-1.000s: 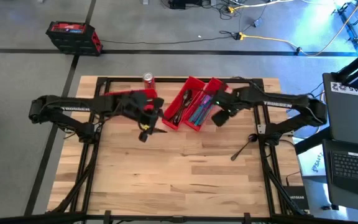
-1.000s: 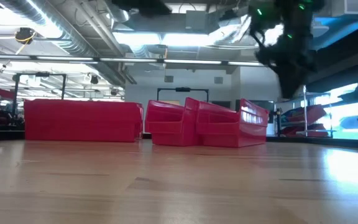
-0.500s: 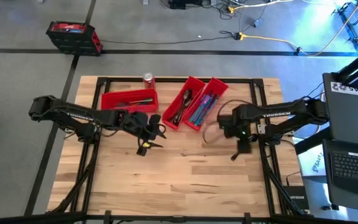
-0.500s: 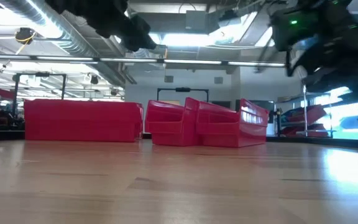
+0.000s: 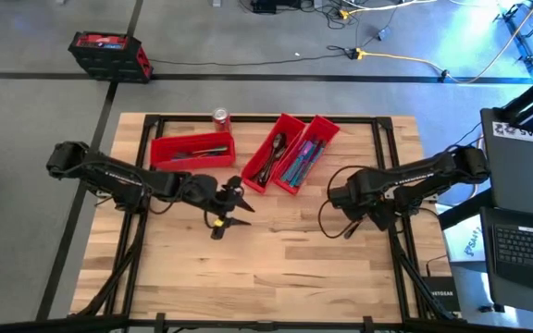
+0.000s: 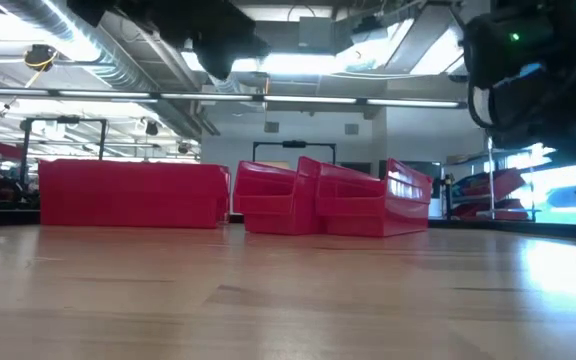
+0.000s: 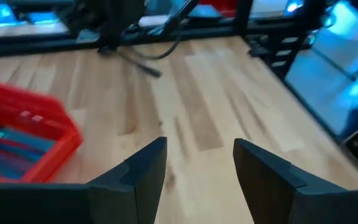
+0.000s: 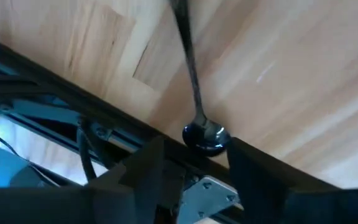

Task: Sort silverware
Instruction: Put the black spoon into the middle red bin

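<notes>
Two grippers, both parted and empty.
Your right gripper (image 8: 188,165) has swung from the bins to the dark spoon (image 8: 197,118); your left gripper (image 7: 197,168) hovers mid-table.

High view faces straight down; low view looks level across the bench (image 6: 288,300); both show red bins (image 5: 290,154).

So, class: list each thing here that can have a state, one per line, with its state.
Left gripper: open, empty, above bare table.
Right gripper: open, over the dark spoon.
Dark spoon: lying flat on the table, not held.
Three red bins: holding silverware.
Soda can: upright.
</notes>
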You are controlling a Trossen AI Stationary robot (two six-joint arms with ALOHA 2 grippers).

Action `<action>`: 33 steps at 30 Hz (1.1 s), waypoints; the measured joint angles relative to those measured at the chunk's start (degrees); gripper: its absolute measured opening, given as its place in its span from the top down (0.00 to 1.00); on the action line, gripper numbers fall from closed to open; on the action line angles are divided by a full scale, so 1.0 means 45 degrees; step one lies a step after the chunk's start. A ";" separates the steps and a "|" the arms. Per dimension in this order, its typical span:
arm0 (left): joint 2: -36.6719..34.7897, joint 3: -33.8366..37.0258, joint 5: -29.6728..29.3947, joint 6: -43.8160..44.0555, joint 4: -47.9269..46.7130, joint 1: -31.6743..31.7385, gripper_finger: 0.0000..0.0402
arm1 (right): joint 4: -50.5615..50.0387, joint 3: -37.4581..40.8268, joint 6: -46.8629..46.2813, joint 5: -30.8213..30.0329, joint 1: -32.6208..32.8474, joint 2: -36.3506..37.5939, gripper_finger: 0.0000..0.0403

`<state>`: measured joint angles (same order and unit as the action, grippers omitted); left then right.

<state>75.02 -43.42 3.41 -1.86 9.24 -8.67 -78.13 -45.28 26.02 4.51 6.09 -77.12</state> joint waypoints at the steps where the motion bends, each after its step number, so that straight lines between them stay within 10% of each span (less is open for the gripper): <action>1: 0.0000 -0.0001 -0.0058 0.0018 0.0215 -0.0107 0.57 | 0.0295 0.0198 0.0002 -0.0001 -0.0005 0.0000 0.54; 21: -0.0002 -0.0010 -0.1694 0.0356 -0.0033 -0.0679 0.57 | 0.2093 0.1183 -0.1434 -0.0800 0.2162 -0.0209 0.41; 33: 0.0000 -0.0010 -0.1702 0.0445 -0.0321 -0.0669 0.57 | 0.2022 0.1104 -0.1737 -0.0645 0.2152 -0.2993 0.41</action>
<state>75.02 -43.46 -4.25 0.14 7.79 -11.68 -69.03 -40.32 18.20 1.61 15.77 -90.59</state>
